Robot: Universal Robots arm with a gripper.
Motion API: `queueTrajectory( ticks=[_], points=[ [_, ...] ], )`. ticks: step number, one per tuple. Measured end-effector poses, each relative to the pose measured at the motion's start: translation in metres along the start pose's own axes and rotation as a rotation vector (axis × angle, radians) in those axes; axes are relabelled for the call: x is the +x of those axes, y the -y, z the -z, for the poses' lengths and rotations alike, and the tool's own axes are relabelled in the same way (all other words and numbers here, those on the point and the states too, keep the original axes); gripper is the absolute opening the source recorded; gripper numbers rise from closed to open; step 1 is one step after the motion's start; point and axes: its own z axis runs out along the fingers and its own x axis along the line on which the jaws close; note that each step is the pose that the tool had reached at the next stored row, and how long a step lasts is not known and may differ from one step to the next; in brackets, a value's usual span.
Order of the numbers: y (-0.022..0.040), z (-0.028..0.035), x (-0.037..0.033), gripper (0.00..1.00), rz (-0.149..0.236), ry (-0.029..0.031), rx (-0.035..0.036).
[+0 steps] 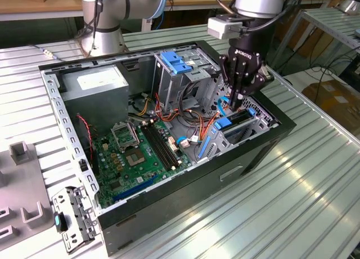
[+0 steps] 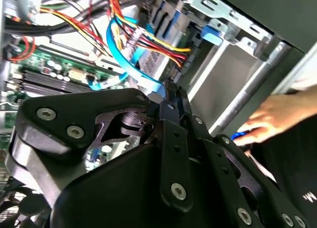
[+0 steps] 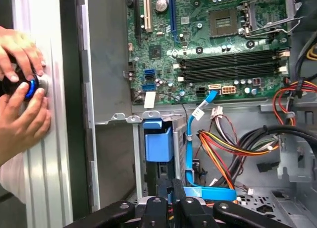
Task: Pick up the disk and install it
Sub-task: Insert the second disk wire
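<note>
The disk sits edge-on in the lower drive bay at the exterior view's right of the open computer case. Mostly its blue bracket shows, and the first wrist view catches that bracket of the disk from above. My gripper hangs straight over the bay, fingers almost together, tips just above the bracket. Both wrist views show the gripper shut on a blue data cable.
A tall metal cage with a blue handle stands behind the bay, a grey power supply at the far corner. The motherboard and coloured wires crowd the case. A person's hands rest on a knob outside it.
</note>
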Motion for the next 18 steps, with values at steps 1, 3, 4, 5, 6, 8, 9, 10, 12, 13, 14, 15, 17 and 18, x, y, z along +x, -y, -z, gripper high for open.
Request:
queueTrajectory(
  ticks=[1,3,4,5,6,8,9,10,12,13,14,15,17,18],
  points=[
    [-0.0001,-0.0002,0.001,0.16,0.0,0.0146,0.0011],
    [-0.0003,-0.0008,0.0031,0.16,-0.001,0.047,0.0027],
    [-0.0004,-0.0011,0.0043,0.16,-0.002,0.0659,0.0032],
    [-0.0005,-0.0014,0.0055,0.16,-0.002,0.0826,0.0035],
    [-0.0007,-0.0018,0.0072,0.16,-0.002,0.1037,0.0039],
    [-0.0009,-0.003,0.0111,0.16,-0.003,0.1382,0.0047],
    [-0.0006,-0.0052,0.0177,0.16,-0.003,0.1447,0.0063],
    [-0.0002,-0.0073,0.0238,0.16,-0.004,0.1471,0.0092],
    [0.0001,-0.0098,0.0301,0.16,-0.002,0.1479,0.0199],
    [0.0,-0.0103,0.031,0.16,0.002,0.1483,0.0239],
    [-0.0002,-0.0109,0.0315,0.16,0.008,0.1489,0.0296],
    [-0.0003,-0.0113,0.0316,0.16,0.012,0.1494,0.0331],
    [-0.0024,-0.0128,0.0321,0.16,0.024,0.15,0.0473],
    [-0.0043,-0.0138,0.0322,0.16,0.023,0.1505,0.0547]
  ],
)
